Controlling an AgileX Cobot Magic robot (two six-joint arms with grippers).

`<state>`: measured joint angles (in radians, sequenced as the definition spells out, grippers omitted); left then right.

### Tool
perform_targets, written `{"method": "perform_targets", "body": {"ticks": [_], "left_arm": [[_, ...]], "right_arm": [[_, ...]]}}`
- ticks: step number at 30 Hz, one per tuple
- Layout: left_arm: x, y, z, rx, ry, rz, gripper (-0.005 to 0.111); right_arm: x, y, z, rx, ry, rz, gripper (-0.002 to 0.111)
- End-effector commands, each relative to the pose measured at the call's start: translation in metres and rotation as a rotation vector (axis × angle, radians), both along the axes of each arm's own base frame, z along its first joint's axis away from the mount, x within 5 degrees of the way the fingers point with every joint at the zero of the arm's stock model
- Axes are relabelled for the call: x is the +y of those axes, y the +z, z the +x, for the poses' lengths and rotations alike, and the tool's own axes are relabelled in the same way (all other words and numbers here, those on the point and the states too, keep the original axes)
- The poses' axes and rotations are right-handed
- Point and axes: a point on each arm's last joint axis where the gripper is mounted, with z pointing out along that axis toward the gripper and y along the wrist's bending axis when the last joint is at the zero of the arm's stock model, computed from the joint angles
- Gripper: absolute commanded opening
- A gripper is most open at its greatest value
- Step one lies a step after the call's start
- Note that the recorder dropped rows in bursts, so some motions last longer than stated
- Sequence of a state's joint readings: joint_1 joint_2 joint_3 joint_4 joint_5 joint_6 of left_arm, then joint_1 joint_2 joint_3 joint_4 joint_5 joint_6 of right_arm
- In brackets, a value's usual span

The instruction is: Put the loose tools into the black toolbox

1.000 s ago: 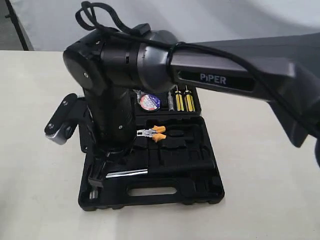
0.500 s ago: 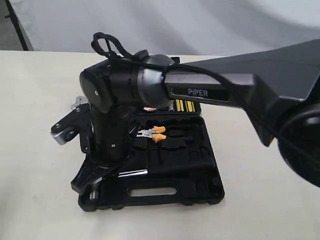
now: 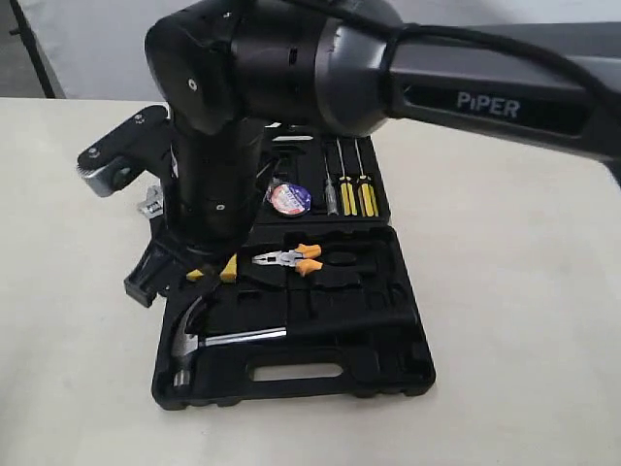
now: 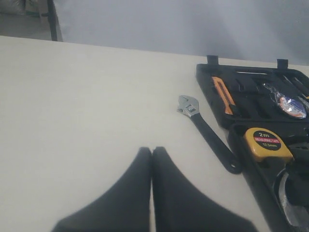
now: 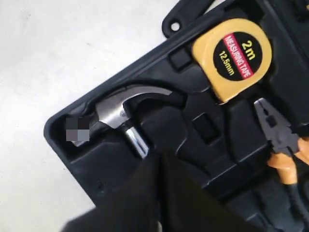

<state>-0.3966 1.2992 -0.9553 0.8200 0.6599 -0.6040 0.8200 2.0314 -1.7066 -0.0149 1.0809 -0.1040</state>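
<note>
Exterior view: right arm [image 3: 223, 165] half-hides wrench [image 4: 211, 139]; pliers [image 3: 288, 259], screwdrivers [image 3: 354, 189] boxed.

The toolbox [image 3: 388, 371] looks like moulded black plastic, matt with a faint sheen on its ridges. The hammer [image 5: 120, 108] has a head and neck of bright polished steel. The adjustable wrench [image 4: 207, 133] has a silvery metal jaw and a matt black handle. The tape measure [image 5: 231, 58] is glossy yellow plastic with a printed black label. The pliers [image 5: 275, 126] have dull grey metal jaws and smooth orange grips. The table [image 4: 87, 96] is pale, smooth and matt. My left hand [image 4: 151, 151] and right hand [image 5: 159, 158] are matt black.
</note>
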Motion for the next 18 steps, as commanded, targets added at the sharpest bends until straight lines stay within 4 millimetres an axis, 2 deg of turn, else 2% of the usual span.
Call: {"method": "perform_targets", "body": {"ticks": [1,3,4,5,7,10,11,12,13,15,18], "left_arm": [[0.000,-0.001,-0.002,-0.005,0.001,-0.027,0.001],[0.000,-0.001,-0.002,-0.005,0.001,-0.027,0.001],[0.000,-0.001,-0.002,-0.005,0.001,-0.027,0.001],[0.000,-0.001,-0.002,-0.005,0.001,-0.027,0.001],[0.000,-0.001,-0.002,-0.005,0.001,-0.027,0.001],[0.000,-0.001,-0.002,-0.005,0.001,-0.027,0.001],[0.000,-0.001,-0.002,-0.005,0.001,-0.027,0.001],[0.000,-0.001,-0.002,-0.005,0.001,-0.027,0.001],[0.000,-0.001,-0.002,-0.005,0.001,-0.027,0.001],[0.000,-0.001,-0.002,-0.005,0.001,-0.027,0.001],[0.000,-0.001,-0.002,-0.005,0.001,-0.027,0.001]], "right_arm": [[0.002,-0.063,0.001,0.097,-0.041,-0.062,-0.001],[-0.001,-0.098,-0.002,0.157,-0.049,-0.124,-0.001],[-0.002,-0.106,-0.003,0.183,-0.055,-0.145,-0.001],[-0.002,-0.113,-0.004,0.209,-0.058,-0.165,-0.001],[-0.001,-0.109,-0.003,0.205,-0.058,-0.157,-0.001],[0.004,-0.077,0.002,0.141,-0.055,-0.089,-0.001],[0.006,-0.047,0.005,0.074,-0.050,-0.029,-0.001],[0.006,-0.034,0.005,0.049,-0.049,-0.001,-0.001],[0.006,-0.008,0.005,-0.001,-0.048,0.055,-0.001],[0.005,0.015,0.003,-0.037,-0.074,0.127,-0.001],[0.009,0.011,0.001,-0.002,-0.110,0.161,-0.001]]}}
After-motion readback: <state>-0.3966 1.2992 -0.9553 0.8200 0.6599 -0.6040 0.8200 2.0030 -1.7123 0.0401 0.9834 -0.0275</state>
